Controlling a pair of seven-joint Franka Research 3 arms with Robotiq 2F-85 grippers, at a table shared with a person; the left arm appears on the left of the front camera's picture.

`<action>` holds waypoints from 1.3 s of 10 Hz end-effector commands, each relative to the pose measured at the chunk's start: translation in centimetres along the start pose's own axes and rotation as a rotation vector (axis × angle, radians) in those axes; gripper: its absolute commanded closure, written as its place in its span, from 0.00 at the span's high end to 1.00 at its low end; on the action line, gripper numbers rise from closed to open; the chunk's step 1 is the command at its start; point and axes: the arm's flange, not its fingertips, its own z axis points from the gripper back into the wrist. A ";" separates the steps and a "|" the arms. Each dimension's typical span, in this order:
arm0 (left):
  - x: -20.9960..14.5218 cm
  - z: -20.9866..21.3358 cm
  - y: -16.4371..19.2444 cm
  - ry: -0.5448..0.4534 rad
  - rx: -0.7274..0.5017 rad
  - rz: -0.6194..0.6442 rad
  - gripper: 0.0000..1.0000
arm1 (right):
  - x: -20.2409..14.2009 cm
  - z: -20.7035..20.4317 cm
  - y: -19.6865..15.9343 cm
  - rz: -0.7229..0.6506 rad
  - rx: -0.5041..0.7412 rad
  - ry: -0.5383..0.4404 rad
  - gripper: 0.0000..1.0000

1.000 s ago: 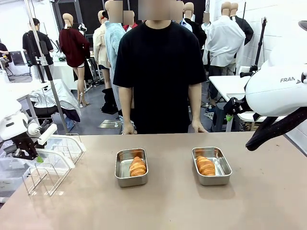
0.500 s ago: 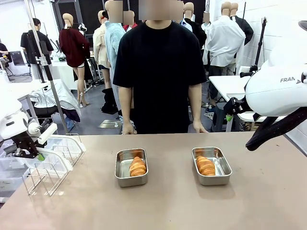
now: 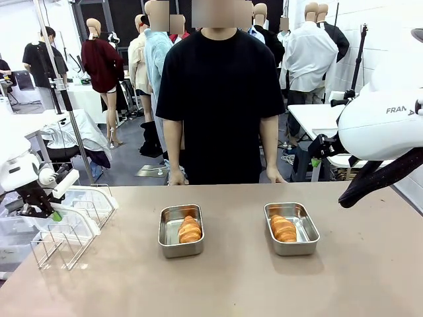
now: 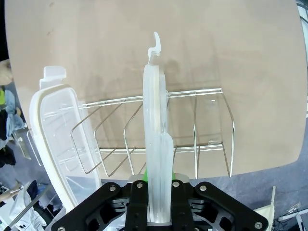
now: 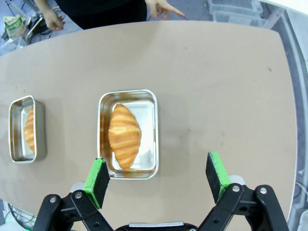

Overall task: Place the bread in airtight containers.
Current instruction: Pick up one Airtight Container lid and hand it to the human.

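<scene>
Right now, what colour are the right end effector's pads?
Green pads; clearest in the right wrist view.

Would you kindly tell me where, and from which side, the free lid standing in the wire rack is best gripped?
Probably its exposed white-rimmed edge, from the rack's open top. The free lid stands on edge at one end of the wire rack, with dividers beside its flat face. The jaws should therefore straddle the thin rim, as the left gripper does on the neighbouring lid.

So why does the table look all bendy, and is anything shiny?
Right wrist view: the wide lens curves the table edge; left wrist view: same bend behind the lid; front view: straight edges, the left pan glinting, soft shadow under it.
</scene>
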 end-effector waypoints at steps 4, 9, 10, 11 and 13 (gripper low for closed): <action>-0.3 3.6 0.4 0.017 0.013 0.003 0.00 | 0.0 -0.1 0.1 -0.001 0.001 -0.002 1.00; 0.0 10.8 -0.6 0.040 -0.008 0.072 0.00 | 0.0 -0.1 0.1 -0.001 0.001 -0.002 1.00; 0.0 12.5 -0.8 0.033 0.028 0.085 0.00 | 0.0 -0.1 0.1 -0.001 0.001 -0.002 1.00; 0.0 14.0 -0.8 0.021 0.050 0.079 0.00 | 0.0 -0.1 0.1 -0.001 0.001 -0.002 1.00; 0.1 17.0 -1.3 -0.009 0.082 0.067 0.00 | 0.0 -0.1 0.1 -0.001 0.001 -0.002 1.00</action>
